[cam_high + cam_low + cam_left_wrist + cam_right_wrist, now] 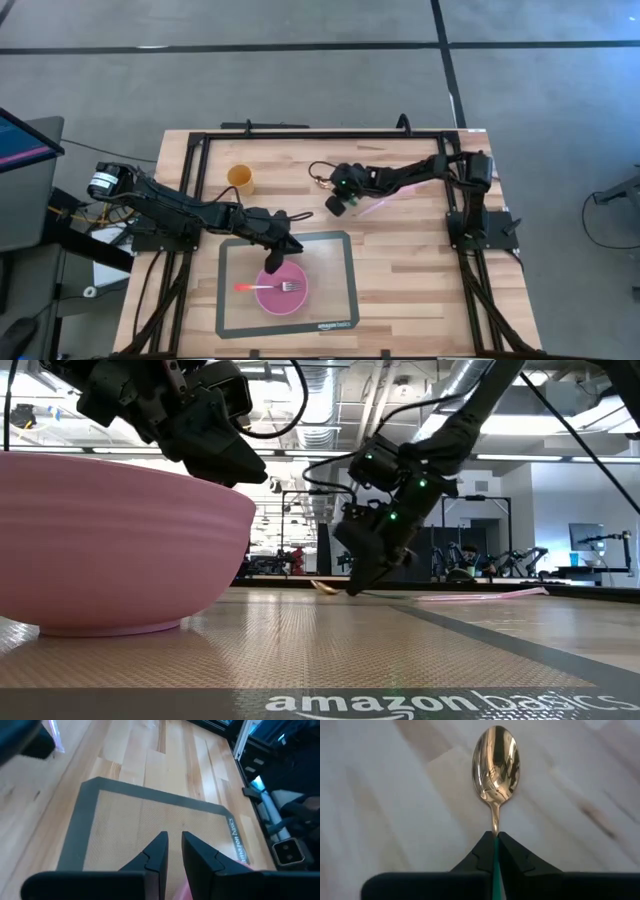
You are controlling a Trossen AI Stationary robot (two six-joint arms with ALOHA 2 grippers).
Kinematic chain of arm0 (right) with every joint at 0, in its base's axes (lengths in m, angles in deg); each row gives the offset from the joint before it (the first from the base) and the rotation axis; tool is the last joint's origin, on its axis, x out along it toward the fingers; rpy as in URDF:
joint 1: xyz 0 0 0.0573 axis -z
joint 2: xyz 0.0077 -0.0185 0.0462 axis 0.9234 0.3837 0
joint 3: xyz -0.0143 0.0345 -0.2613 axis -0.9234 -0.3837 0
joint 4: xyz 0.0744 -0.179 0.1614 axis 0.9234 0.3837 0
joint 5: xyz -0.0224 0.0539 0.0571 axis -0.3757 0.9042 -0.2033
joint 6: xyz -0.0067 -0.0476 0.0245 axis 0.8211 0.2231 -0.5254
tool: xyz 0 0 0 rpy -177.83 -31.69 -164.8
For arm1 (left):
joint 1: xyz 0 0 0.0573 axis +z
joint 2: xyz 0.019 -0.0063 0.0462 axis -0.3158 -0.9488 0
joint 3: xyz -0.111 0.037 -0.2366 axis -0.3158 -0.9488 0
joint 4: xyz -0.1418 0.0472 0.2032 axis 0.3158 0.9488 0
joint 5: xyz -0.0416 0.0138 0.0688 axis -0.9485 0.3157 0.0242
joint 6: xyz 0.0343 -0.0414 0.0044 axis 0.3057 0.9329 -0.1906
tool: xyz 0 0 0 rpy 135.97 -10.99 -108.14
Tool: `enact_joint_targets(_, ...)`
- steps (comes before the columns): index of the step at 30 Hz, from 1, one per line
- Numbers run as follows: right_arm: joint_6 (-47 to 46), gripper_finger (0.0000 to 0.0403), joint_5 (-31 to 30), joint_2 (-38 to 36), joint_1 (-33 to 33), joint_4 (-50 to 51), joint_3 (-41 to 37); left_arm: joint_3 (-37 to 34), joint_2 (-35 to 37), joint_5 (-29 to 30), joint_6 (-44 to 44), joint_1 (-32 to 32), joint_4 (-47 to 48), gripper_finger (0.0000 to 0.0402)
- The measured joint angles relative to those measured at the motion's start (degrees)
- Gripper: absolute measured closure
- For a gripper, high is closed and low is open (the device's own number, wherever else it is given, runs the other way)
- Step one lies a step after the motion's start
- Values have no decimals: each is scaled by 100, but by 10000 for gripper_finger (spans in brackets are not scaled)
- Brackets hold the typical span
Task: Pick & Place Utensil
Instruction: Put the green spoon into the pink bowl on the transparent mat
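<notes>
High view: the left gripper (272, 262) hangs over the grey mat (232, 300), just above the rim of the pink bowl (270, 298), across which a fork (272, 287) with a red handle lies; the right gripper (337, 203) sits mid-table on the bare wood, near an orange cup (240, 178) and a pink utensil (385, 203). Low view: the pink bowl (110, 545) fills the left; the right gripper (362, 582) points down at the table, a gold spoon (325, 587) at its tip. Left wrist view: the left fingers (159, 851) stand slightly apart, empty, above the mat (85, 810). Right wrist view: the right fingers (485, 851) are clamped on the spoon's (495, 762) handle, bowl projecting forward over the wood.
</notes>
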Motion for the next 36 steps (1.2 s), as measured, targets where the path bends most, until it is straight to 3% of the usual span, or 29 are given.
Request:
enact_joint_targets(19,420,400,-4,5,-865,2053,1103,0,0,1,-330,0,1,346)
enact_joint_targets(28,400,401,-394,-20,-1114,3690,1349,0,0,1,-332,0,3,346)
enact_joint_targets(36,250,398,-543,-711,-1175,4083,1353,0,2,1,-332,0,3,346)
